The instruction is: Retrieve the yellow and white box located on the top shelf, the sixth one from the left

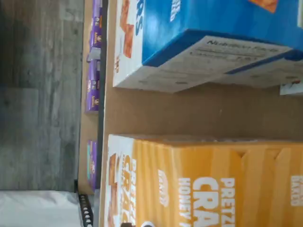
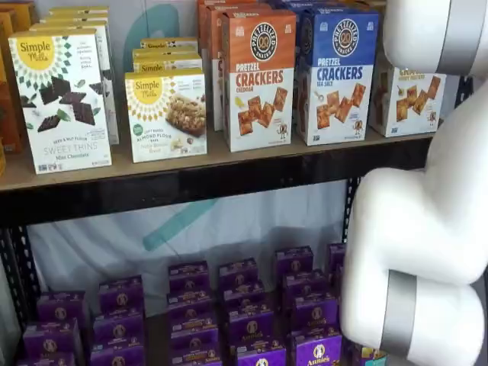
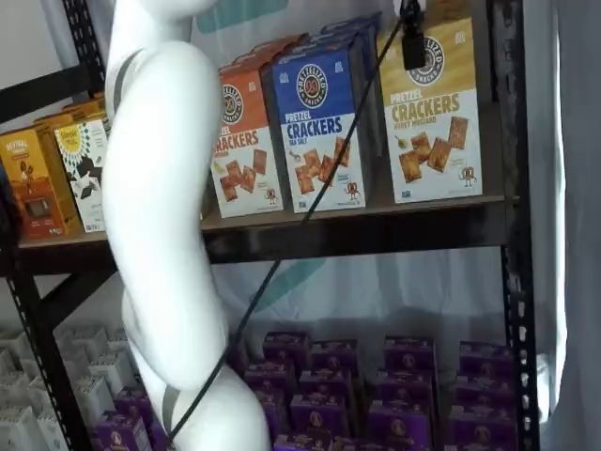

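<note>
The yellow and white box stands upright at the right end of the top shelf, right of a blue box. In a shelf view the white arm covers the top of the yellow and white box. The wrist view looks down on its yellow top, with bare board between it and the blue box. Of my gripper only a black finger shows, hanging from the view's top edge before the box's upper part, a cable beside it. It stands open and holds nothing.
An orange cracker box and white Simple Mills boxes fill the shelf to the left. Small purple boxes crowd the lower level. A black upright stands close right of the yellow box. My white arm blocks the right side.
</note>
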Robot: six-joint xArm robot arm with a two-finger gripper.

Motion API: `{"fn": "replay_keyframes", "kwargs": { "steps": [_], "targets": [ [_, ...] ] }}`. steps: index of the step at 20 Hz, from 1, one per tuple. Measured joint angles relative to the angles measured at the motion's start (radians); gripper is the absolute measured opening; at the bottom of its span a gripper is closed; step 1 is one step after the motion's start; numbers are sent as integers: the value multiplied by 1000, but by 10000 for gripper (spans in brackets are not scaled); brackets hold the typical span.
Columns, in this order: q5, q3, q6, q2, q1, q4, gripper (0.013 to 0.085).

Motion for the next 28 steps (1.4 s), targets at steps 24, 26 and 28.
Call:
{"fn": "replay_keyframes", "kwargs": {
  "steps": [24, 26, 28],
  "targets": [
    [64, -29, 17, 18, 44, -112, 810],
    [65, -29, 17, 18, 45, -115, 770],
    [66, -30, 17, 18, 45, -117, 770]
  ]
}}
